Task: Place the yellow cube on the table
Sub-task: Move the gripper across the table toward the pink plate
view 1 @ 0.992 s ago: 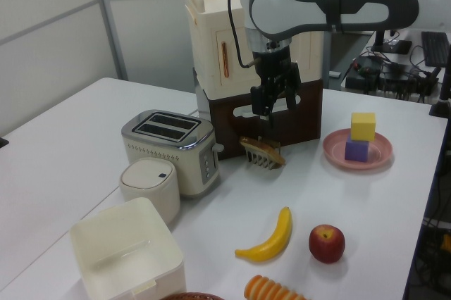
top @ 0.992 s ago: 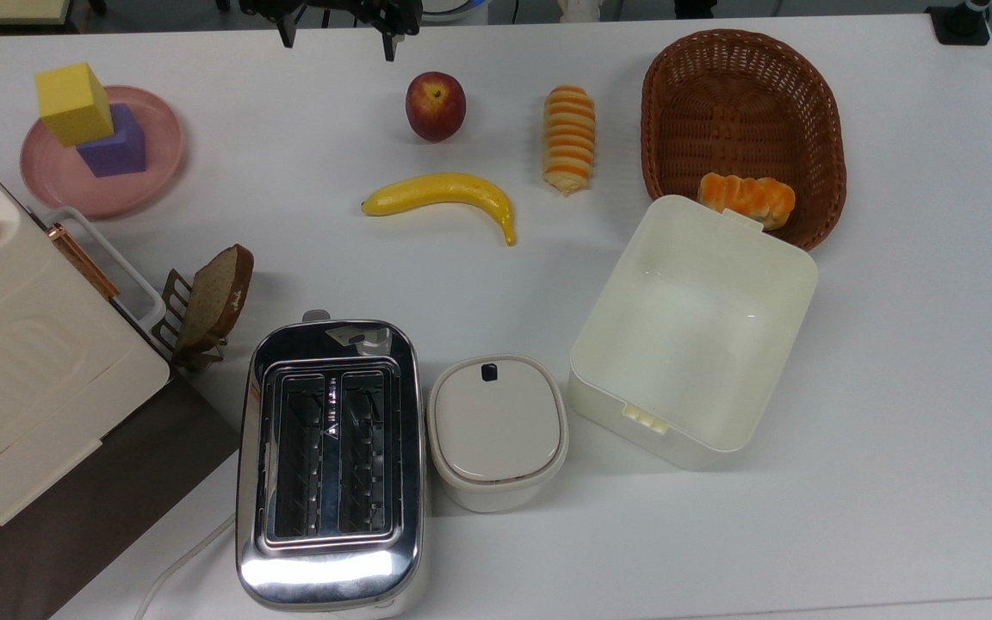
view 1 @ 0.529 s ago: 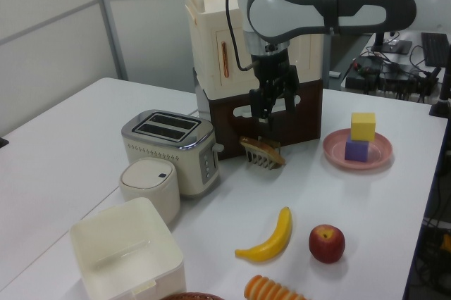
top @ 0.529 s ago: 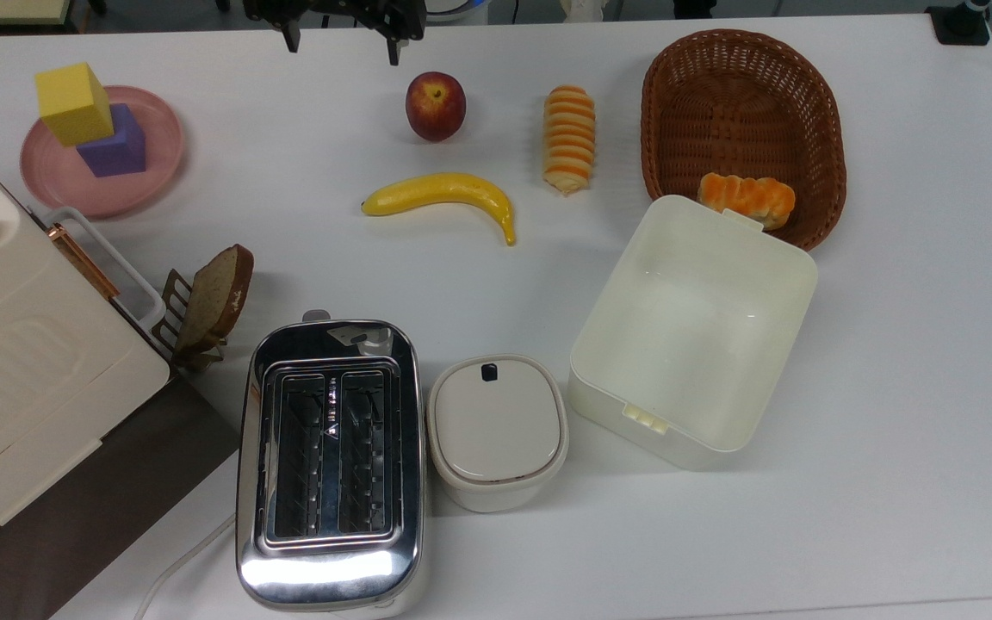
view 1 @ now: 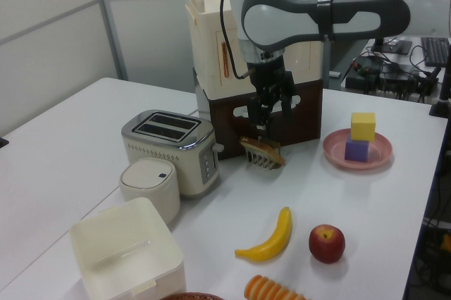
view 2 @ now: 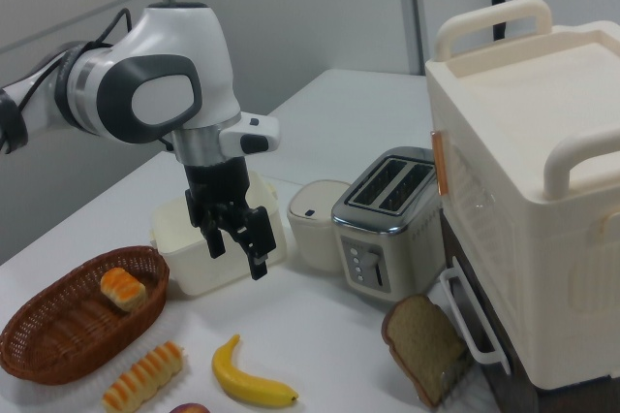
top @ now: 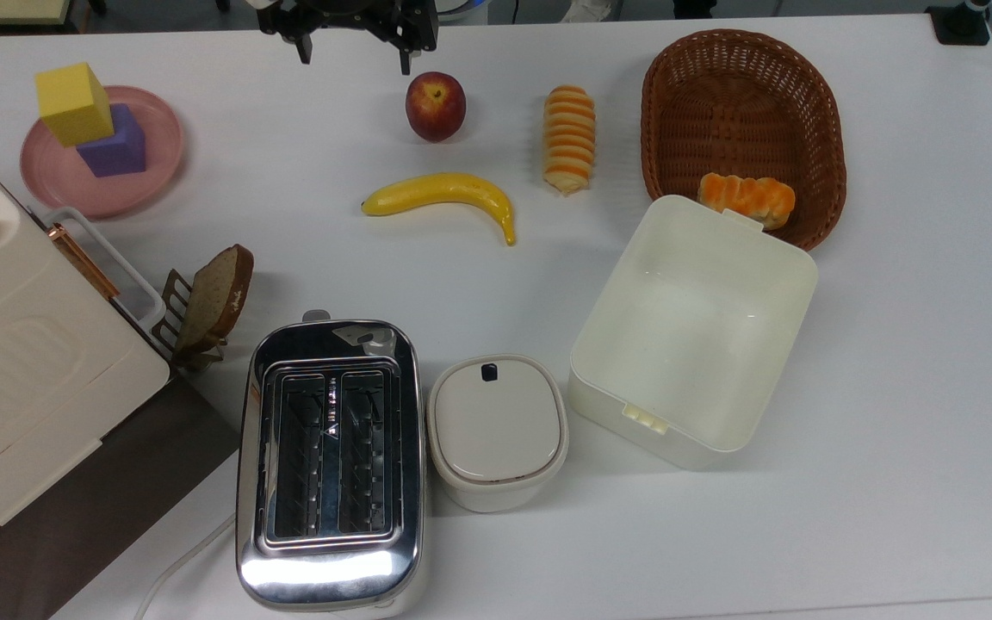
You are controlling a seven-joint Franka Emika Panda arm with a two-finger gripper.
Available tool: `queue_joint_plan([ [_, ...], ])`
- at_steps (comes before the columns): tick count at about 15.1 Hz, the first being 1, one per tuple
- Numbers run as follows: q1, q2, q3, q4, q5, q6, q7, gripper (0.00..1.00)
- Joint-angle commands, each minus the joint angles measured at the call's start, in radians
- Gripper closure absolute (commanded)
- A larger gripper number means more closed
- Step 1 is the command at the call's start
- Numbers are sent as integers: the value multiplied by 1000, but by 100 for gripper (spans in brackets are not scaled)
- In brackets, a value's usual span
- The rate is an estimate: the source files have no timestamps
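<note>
At the near edge of the counter (top: 892,413) in the top view stands a chrome toaster (top: 330,465), with a small lidded white pot (top: 497,430) just beside it on the top view's right and an open cream box (top: 692,331) further right. At the top view's left edge a large cream cabinet (top: 14,370) overhangs the near corner, and a slice of brown bread (top: 219,294) leans in a small rack next to it. Toward the middle of the counter lies a yellow banana (top: 444,194), with a striped orange-and-cream bread roll (top: 569,138) and a red apple (top: 435,105) just beyond it. A brown wicker basket (top: 741,95) sits near the far right corner in the top view, holding an orange bun (top: 747,198) against its near wall. Close to the far left corner in the top view is a round pink plate (top: 52,185); a purple cube (top: 113,148) rests on it, and the yellow cube (top: 74,103) sits stacked on top of the purple cube, turned slightly askew. At the far edge, the end effector (top: 355,53) hangs above the counter with its two fingers spread wide and nothing between them, just beyond the apple and well apart from the plate. In the left view the end effector (view 1: 271,106) hovers above the bread slice, in front of the cabinet.
</note>
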Motion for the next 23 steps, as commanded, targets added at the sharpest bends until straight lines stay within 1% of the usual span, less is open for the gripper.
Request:
queue_joint_plan([
  [1, 22, -17, -5, -50, -21, 22, -94, 0],
  [2, 34, -17, -5, -60, -21, 24, -160, 0],
  [3, 43, -12, -5, -76, -27, 25, -268, 0],
  [7, 47, 37, -5, -87, -36, 28, -526, 0],
  [9, 47, 60, -5, -88, -36, 56, -600, 0],
  [10, 48, 69, -5, -99, -36, 79, -616, 0],
  [13, 82, 77, -6, -148, -61, 142, -617, 0],
  [16, 97, 75, -6, -185, -79, 154, -617, 0],
  [17, 111, 75, -6, -191, -81, 156, -617, 0],
  [19, 108, 66, -12, -186, -78, 153, -590, 0],
  [20, 103, 51, -23, -176, -75, 142, -544, 0],
  [21, 97, 28, -34, -154, -76, 113, -468, 0],
  [23, 73, 13, -53, -134, -82, 61, -353, 0],
])
